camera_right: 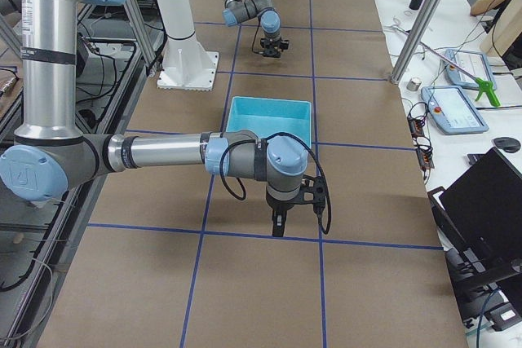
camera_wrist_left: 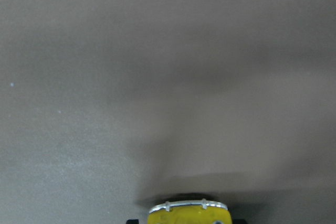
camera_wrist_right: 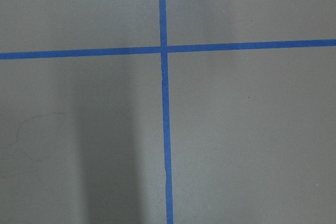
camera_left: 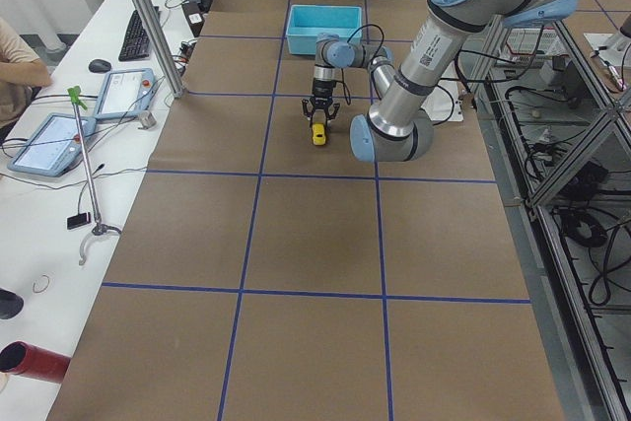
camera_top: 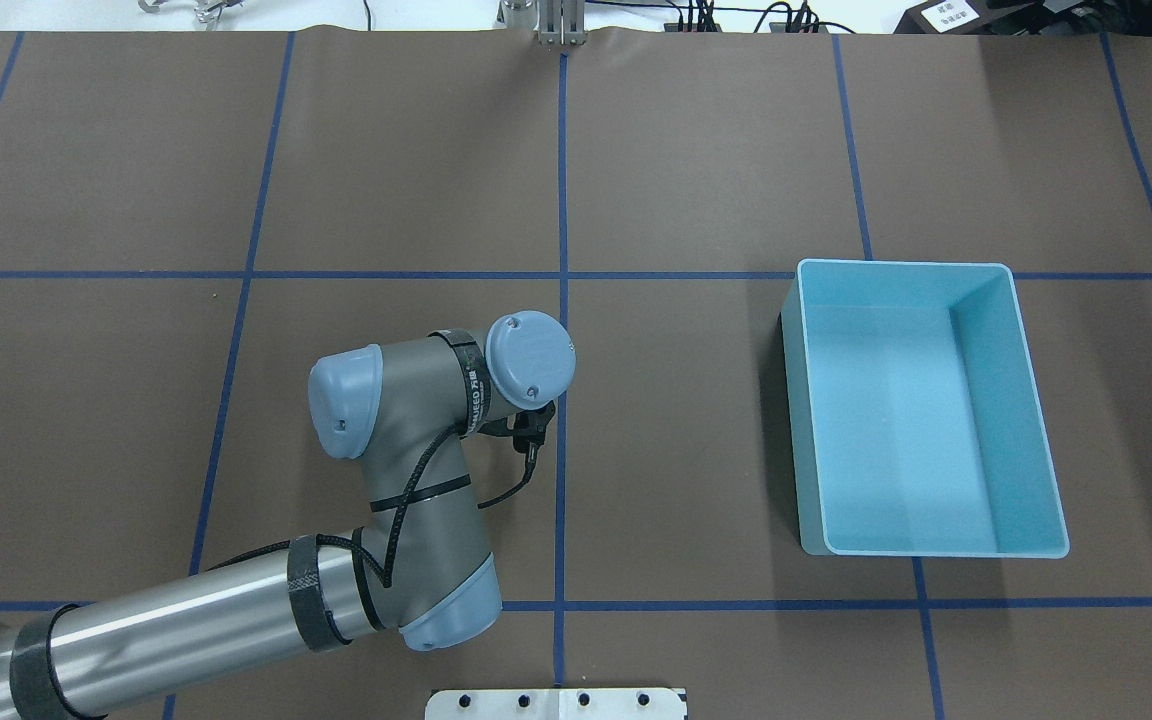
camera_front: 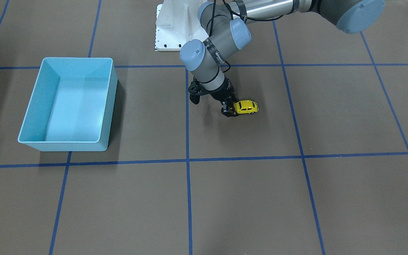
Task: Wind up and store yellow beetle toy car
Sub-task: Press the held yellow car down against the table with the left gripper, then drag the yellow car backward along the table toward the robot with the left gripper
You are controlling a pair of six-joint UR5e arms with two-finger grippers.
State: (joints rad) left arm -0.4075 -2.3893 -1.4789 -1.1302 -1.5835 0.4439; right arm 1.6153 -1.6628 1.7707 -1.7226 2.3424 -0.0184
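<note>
While the left claw (camera_front: 229, 108) is still open around one end of the small glossy yellow beetle toy car (camera_front: 247, 107), just right of centre on the brown counter (camera_front: 296, 198), whether the right claw (camera_right: 279, 228) is clenched I cannot tell | risk: end-only pinch may let car twist free during wind-up

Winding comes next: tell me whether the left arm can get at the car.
Likely yes: the left gripper sits low at one end of the car, straddling it, with nothing in between.
</note>
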